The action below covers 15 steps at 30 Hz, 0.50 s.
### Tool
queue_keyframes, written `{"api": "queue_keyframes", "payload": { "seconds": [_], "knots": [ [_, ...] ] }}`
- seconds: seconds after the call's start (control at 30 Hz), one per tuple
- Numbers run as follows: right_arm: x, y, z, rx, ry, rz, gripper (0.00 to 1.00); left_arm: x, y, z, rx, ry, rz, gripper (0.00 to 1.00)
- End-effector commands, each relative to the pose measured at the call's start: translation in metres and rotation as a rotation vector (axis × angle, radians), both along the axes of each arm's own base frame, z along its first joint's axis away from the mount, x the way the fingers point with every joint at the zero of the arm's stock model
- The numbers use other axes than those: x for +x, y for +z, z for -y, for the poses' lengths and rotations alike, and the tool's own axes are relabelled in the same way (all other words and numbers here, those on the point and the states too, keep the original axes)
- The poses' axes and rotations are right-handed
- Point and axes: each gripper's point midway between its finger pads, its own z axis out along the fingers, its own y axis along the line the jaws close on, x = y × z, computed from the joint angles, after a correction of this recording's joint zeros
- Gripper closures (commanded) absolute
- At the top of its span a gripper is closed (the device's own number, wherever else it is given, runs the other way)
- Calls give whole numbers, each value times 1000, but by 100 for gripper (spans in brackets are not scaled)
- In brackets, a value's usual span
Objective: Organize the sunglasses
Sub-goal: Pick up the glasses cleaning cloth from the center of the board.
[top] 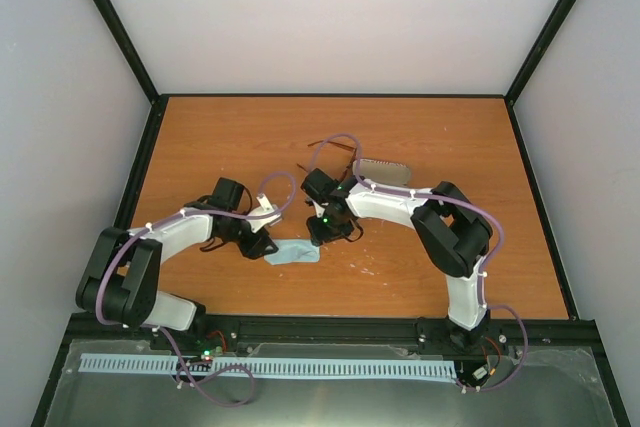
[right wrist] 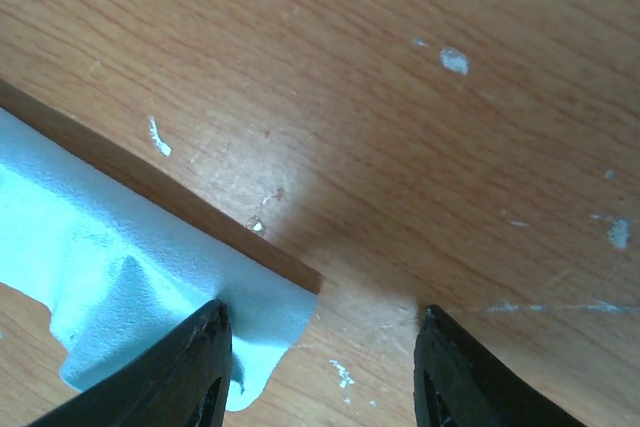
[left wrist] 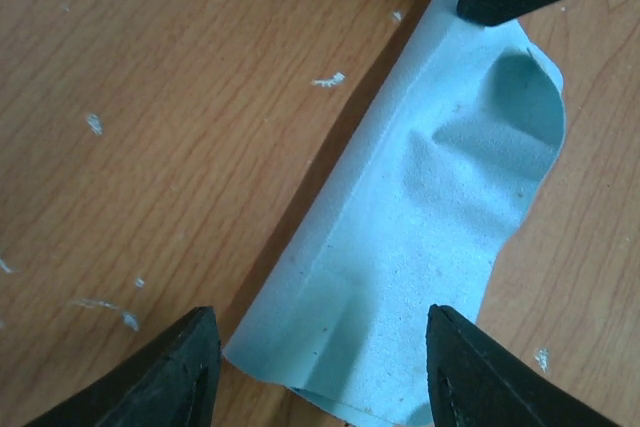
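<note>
Beyond your right gripper (right wrist: 320, 342), the sunglasses (top: 335, 146) lay outside the case (top: 385, 169), beside it; that gripper and your left gripper (left wrist: 315, 352) gaped empty over the cloth (left wrist: 430, 217).

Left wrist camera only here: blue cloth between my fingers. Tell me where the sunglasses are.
Observer: In the top view the sunglasses lie farther back on the table, just left of the case, partly behind a cable.
Operator: Identify what's at the far corner of the cloth.
Observer: That's the right gripper. Its own wrist view shows the jaws open, the cloth's corner by one jaw and bare wood between them.
</note>
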Motion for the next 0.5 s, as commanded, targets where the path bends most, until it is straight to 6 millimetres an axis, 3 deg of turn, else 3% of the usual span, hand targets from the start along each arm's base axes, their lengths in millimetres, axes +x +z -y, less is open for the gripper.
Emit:
{"api": "queue_keyframes", "payload": {
  "seconds": [0.0, 0.23, 0.47],
  "knots": [
    [4, 1, -8, 27, 9, 1, 50, 20, 15, 8, -25, 7, 69, 43],
    [-2, -6, -9, 28, 21, -35, 60, 15, 1, 5, -5, 15, 31, 47],
    [-6, -8, -8, 31, 23, -45, 62, 12, -19, -4, 56, 35, -10, 50]
  ]
}}
